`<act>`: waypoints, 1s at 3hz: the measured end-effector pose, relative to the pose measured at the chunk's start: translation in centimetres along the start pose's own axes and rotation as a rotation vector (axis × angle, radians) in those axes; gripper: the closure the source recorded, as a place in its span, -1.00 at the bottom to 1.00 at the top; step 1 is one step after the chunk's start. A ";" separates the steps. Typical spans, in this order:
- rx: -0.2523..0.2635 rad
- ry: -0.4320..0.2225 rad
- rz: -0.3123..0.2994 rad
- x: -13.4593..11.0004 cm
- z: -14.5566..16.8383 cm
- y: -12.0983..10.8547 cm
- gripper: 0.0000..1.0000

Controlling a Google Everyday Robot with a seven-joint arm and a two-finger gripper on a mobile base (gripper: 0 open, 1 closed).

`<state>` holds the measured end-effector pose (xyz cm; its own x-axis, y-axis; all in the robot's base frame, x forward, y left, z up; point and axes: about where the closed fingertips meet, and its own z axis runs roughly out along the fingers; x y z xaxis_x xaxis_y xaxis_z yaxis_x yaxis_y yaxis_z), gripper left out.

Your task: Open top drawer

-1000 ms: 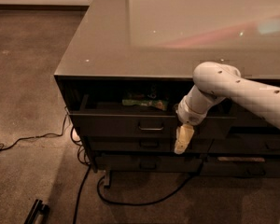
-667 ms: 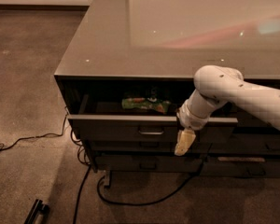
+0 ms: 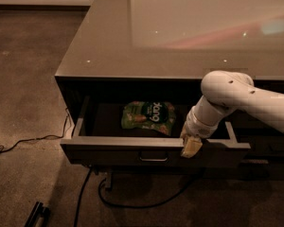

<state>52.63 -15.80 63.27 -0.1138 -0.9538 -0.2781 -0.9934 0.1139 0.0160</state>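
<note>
The top drawer (image 3: 109, 152) is a wide dark grey-brown drawer with a small centre pull handle (image 3: 154, 158). It stands pulled well out from under the glossy counter top (image 3: 132, 46). A green snack bag (image 3: 148, 117) lies flat inside it. My gripper (image 3: 190, 145) hangs on the white arm (image 3: 246, 100) at the drawer's front rim, right of the handle, its pale fingertip over the top edge of the drawer front.
Black cables (image 3: 132, 203) trail on the brown floor below and to the left of the cabinet. A dark object (image 3: 35, 215) lies on the floor at the lower left. Lower drawer fronts (image 3: 270, 167) sit in shadow at the right.
The top drawer has slid further out toward the camera, showing the whole green bag. The gripper has moved with the drawer's front edge.
</note>
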 end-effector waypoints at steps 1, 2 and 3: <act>0.000 0.000 0.000 0.1 -0.1 0.4 0.76; -0.053 -0.005 -0.017 0.5 0.1 2.7 0.72; -0.053 -0.005 -0.017 0.4 -0.1 2.7 0.27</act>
<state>49.91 -15.88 63.29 -0.0967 -0.9541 -0.2834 -0.9947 0.0824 0.0617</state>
